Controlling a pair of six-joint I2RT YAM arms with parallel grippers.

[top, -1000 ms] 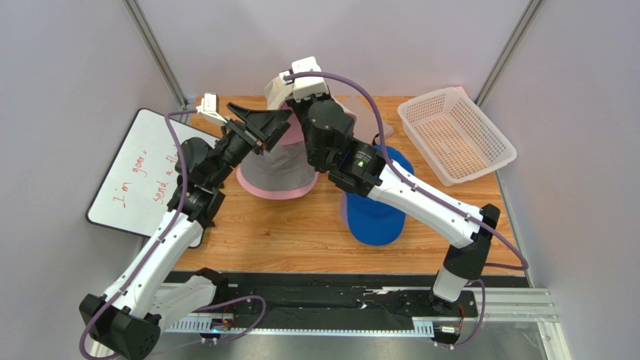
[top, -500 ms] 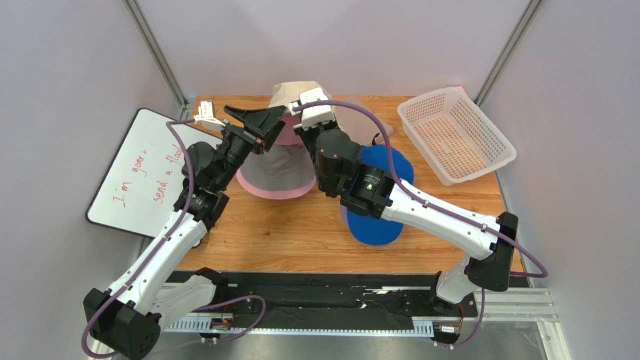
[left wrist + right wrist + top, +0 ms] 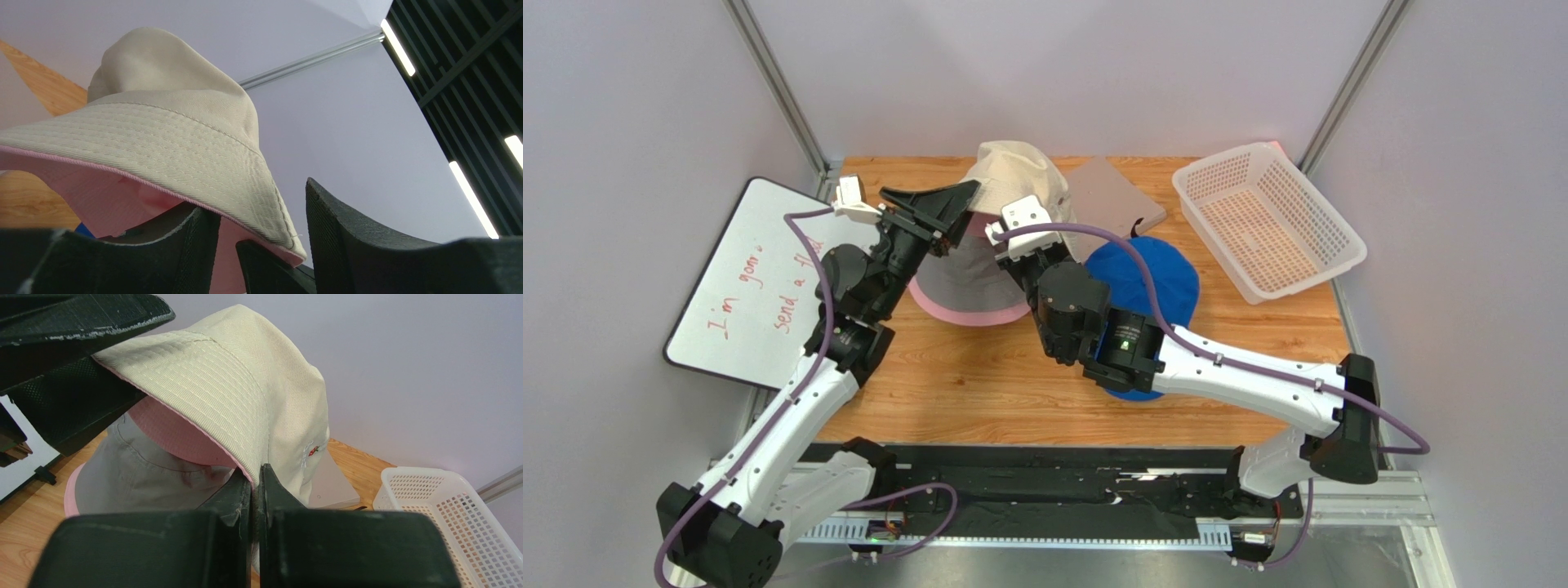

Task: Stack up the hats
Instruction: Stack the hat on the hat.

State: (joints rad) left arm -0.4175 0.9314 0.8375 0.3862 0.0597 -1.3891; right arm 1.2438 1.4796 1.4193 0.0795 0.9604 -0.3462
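Left of the basket (image 3: 1266, 228), right claw (image 3: 255, 479) pinches beige hat (image 3: 258, 373).

One beige hat (image 3: 1020, 172), one grey hat (image 3: 967, 279), one blue cap (image 3: 1155, 279), one basket (image 3: 1265, 227), one whiteboard (image 3: 732, 294)

left arm (image 3: 787, 410) raised, reaching forward | left tool (image 3: 946, 202) jaws apart | right arm (image 3: 1247, 374) stretched leftward | right tool (image 3: 256, 478) pinched closed

Right hand (image 3: 256, 478) pinching brim of beige bucket hat (image 3: 258, 373), held over grey hat (image 3: 141, 474); white basket (image 3: 442, 514) right
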